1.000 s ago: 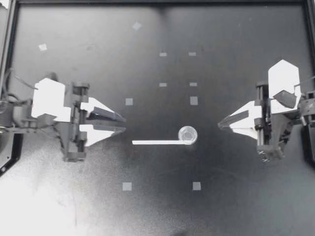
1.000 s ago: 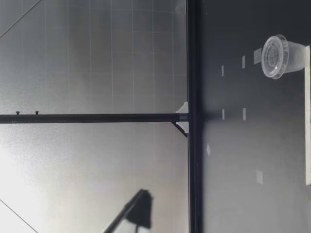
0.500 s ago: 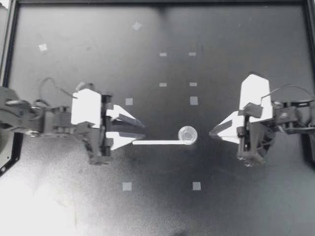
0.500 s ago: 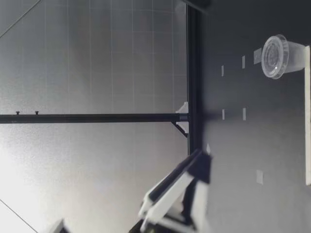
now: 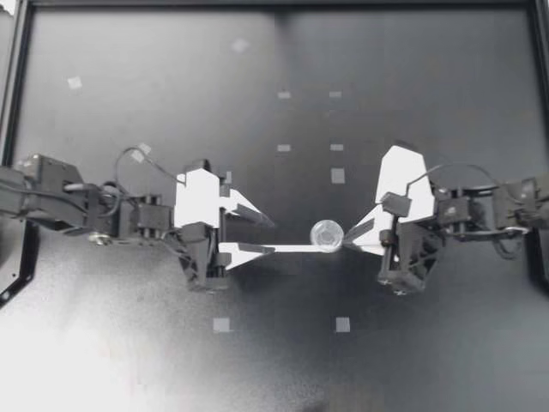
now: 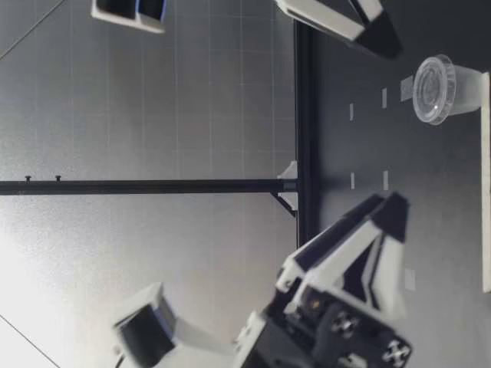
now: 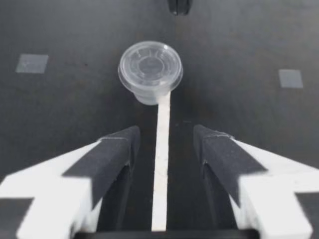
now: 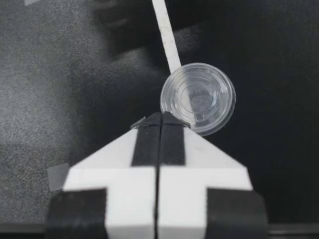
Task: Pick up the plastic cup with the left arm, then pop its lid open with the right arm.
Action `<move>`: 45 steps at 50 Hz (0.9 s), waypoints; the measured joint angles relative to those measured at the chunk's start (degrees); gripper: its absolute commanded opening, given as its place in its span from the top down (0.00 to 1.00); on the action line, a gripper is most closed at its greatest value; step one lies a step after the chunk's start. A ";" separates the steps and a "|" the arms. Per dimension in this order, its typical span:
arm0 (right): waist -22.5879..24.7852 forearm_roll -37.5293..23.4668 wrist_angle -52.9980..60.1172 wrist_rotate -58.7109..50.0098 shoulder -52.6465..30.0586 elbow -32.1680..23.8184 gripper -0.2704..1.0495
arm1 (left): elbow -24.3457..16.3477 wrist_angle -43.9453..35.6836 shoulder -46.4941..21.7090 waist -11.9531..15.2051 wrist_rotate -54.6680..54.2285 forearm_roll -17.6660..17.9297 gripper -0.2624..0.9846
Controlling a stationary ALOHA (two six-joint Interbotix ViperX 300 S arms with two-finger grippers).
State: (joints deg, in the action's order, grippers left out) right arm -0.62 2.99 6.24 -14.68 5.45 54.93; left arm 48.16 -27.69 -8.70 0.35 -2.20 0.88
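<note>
A small clear lidded cup stands mid-table at the end of a flat white strip. My left gripper is open and low over the strip's other end. In the left wrist view the strip runs between the fingers without touching them, and the cup lies ahead. My right gripper is shut, its tip right beside the cup. The right wrist view shows the shut tip at the cup's rim; contact is unclear. In the low view the cup is upright, between my right gripper and my left gripper.
The black table carries several small pale tape squares, such as those at the front and behind the cup. A black frame rail bounds the far edge.
Both arms have moved in toward the middle. The left gripper has opened wider and now straddles the strip's end. The shut right gripper has come up to the cup.
</note>
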 measured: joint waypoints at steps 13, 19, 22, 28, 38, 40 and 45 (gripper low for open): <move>0.00 0.00 1.49 -0.09 -1.85 -0.53 0.82 | -3.08 0.09 -4.48 0.00 0.18 0.00 0.36; 0.00 0.00 1.76 -0.09 -2.29 -0.53 0.82 | -4.39 0.26 -5.62 0.00 0.62 0.00 0.33; 0.00 0.00 1.76 0.00 -2.55 -0.53 0.82 | -5.01 0.53 -6.06 0.00 0.53 0.00 0.30; 0.00 0.00 1.76 -0.09 -2.99 -0.53 0.82 | -6.50 2.11 -7.21 0.09 0.79 0.00 0.29; -0.09 -0.09 1.76 0.00 -2.99 -0.26 0.82 | -8.61 3.16 -9.32 0.62 1.23 0.00 0.29; -0.18 0.00 1.76 -0.09 -2.99 -0.26 0.82 | -8.79 3.16 -9.76 0.88 1.23 0.00 0.29; -0.44 0.00 1.85 0.00 -2.99 -0.18 0.82 | -9.49 3.16 -10.55 1.41 1.14 0.00 0.29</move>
State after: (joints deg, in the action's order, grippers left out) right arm -1.05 2.99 8.09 -14.68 2.46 54.76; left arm 38.67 -24.52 -19.25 1.76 -1.05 0.88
